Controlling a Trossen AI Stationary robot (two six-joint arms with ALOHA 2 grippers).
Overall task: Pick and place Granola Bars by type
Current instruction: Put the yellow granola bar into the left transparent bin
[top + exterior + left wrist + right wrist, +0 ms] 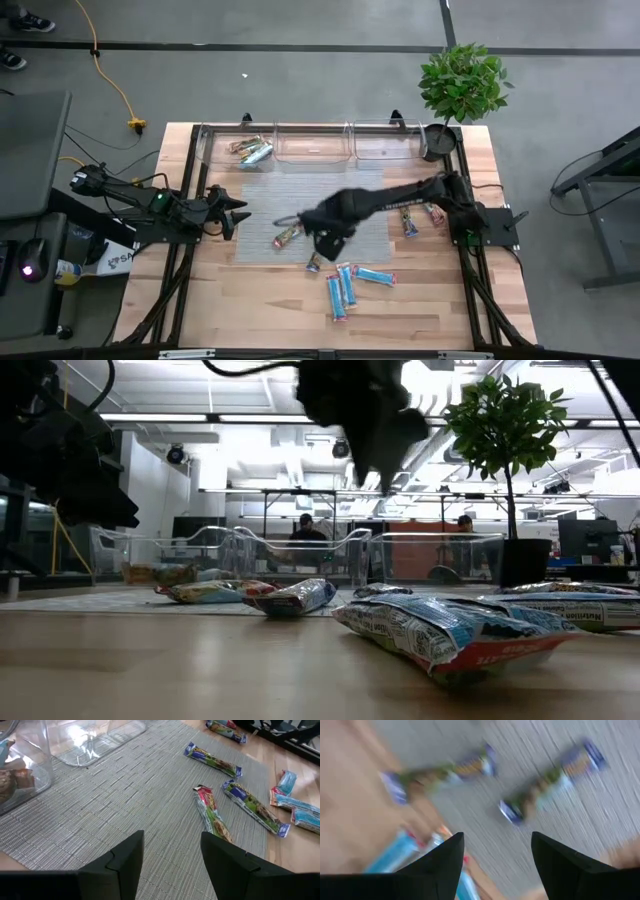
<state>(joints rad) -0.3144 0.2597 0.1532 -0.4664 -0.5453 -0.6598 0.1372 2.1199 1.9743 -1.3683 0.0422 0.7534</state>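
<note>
Wrapped granola bars lie flat on a grey woven mat (300,205) and on the wood beside it. A tan-green bar with red (288,236) and a dark bar (313,262) lie near my right gripper (325,243). It hangs open above them and holds nothing; its wrist view shows two purple-ended bars (440,772) (555,775) below the open fingers. Three light blue bars (347,285) lie toward the near edge. Two more bars (410,222) lie by the right arm's base. My left gripper (238,212) waits open over the mat's left edge (172,840).
Three clear bins stand in a row along the far edge; the left one (240,148) holds a few bars (250,150), the middle (312,145) and right (385,145) show none. A potted plant (460,85) stands at the far right corner. People sit in the room behind (305,530).
</note>
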